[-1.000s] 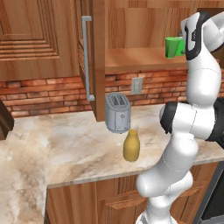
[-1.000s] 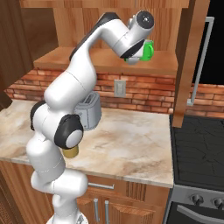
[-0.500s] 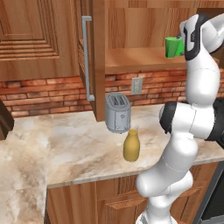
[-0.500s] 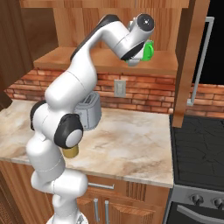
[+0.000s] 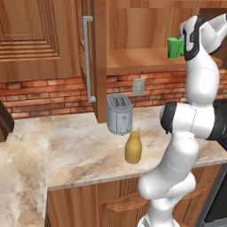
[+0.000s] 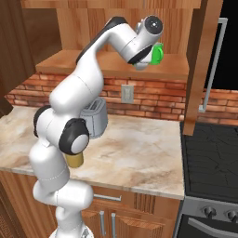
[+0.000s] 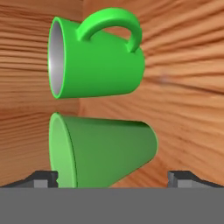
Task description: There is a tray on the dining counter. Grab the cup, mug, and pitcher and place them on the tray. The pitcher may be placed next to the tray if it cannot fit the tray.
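Note:
In the hand view the green cup point(image 7: 105, 151) lies sideways in the picture, between my open gripper's point(image 7: 113, 177) two fingertips point(image 7: 43, 177). The green mug point(image 7: 98, 59) with its loop handle sits just beside it, against a wooden back wall. My hand is raised to a wooden shelf point(image 5: 133, 60), where the mug point(image 6: 158, 54) peeks out beside it. A green vessel point(image 5: 174, 47) shows there from the left; cup or mug, I cannot tell. The mustard pitcher point(image 5: 133, 147) stands on the marbled kitchen counter point(image 5: 75, 150), half hidden by my arm from the right point(image 6: 74, 159). Tray and dining counter are out of view.
A grey toaster point(image 5: 119, 114) stands behind the pitcher against the brick wall. An open cabinet door with a long metal handle point(image 5: 87, 57) hangs left of the shelf. A black stove point(image 6: 209, 148) adjoins the counter on the right.
The hand has edged very slightly toward the green vessels on the shelf. The jaws stay open and nothing else has moved.

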